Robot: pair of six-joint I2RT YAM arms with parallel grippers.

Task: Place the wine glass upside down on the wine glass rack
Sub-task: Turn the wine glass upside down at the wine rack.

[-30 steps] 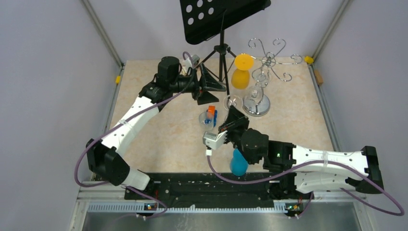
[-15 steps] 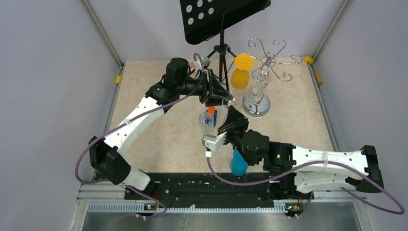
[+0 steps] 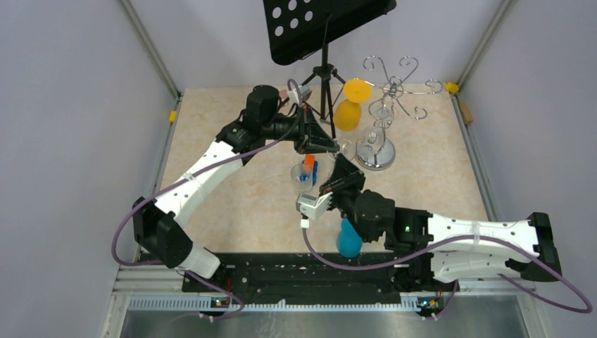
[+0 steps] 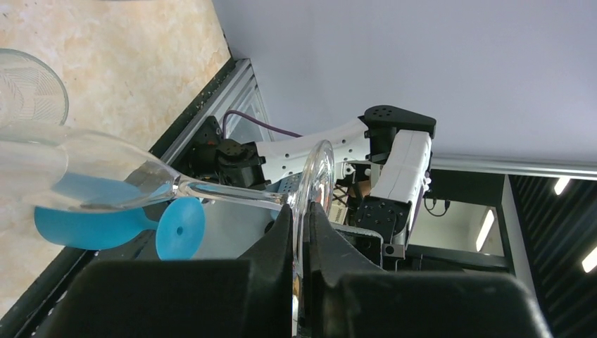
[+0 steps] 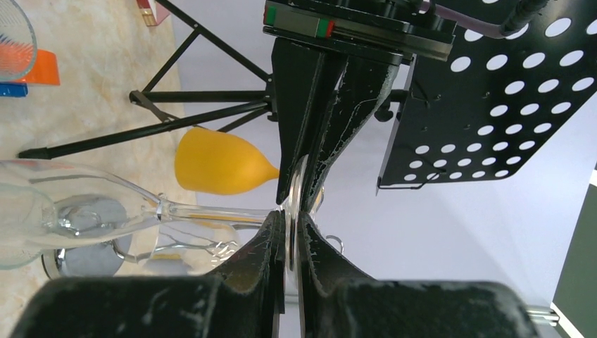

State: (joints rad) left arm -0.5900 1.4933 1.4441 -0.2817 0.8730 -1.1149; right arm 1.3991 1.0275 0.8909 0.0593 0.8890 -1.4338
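Inspection finding: no text, label, brand, number or sign can be read in any of the three views. A small red and green strip (image 5: 299, 27) on black hardware at the top of the right wrist view shows colour only, with no characters that can be made out.

This is a robotics lab test cell, not a lived-in room. Plain grey wall panels (image 3: 70, 141) set in aluminium frame posts (image 3: 151, 53) box in a marble-patterned tabletop (image 3: 232, 204). At 6 o'clock, two white-and-black robot arms (image 3: 204, 165) are bolted to a black mounting rail (image 3: 303, 271), with purple cables (image 3: 120, 239) looping loose. Yellow clips (image 3: 172, 116) sit at the 10 and 2 o'clock corners. The props are mismatched: a black music stand (image 3: 317, 24) at 12 o'clock and a chrome wine glass rack (image 3: 375, 153) near 1 o'clock. The left wrist view shows ceiling strip lights (image 4: 562, 184).
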